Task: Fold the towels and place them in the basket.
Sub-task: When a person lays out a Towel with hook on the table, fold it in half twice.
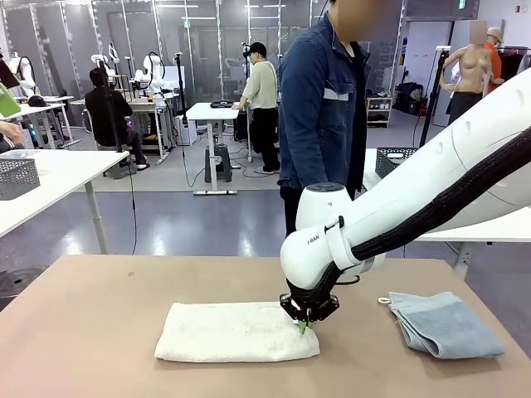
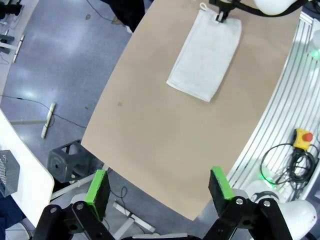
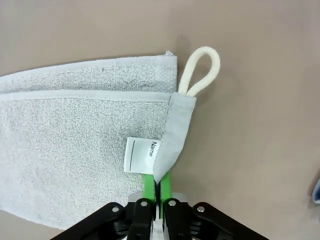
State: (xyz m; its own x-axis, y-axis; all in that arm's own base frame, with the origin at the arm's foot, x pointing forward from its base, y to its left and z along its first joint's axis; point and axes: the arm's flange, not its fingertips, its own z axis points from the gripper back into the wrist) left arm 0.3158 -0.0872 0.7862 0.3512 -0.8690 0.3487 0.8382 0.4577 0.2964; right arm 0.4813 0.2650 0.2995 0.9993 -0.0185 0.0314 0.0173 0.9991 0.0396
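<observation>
Colours, table scene

Cream-beige towel (image 1: pixel 236 332), plain terry, white label (image 3: pixel 140 155) with black print, cream loop (image 3: pixel 200 70). Blue-grey towel (image 1: pixel 444 323), plain. Tan table (image 1: pixel 91 323). Right gripper (image 1: pixel 304 325) black with green pads; arm white. Person's jacket (image 1: pixel 319 108) dark blue, one pale stripe.

Even overhead room lighting is seen in all three views; no dim areas. Soft, short shadows are cast on the table (image 1: pixel 99 332) directly under the cream towel (image 1: pixel 236 332) and right arm. Ceiling lights are reflected as glare on the glossy grey floor (image 1: pixel 207 224) beyond the table's far edge. Strong wide-angle bending is seen at the left wrist view's edges. The right wrist close-up is sharp; terry weave and label (image 3: pixel 140 155) print are resolved. Slight softness in the far background.
</observation>
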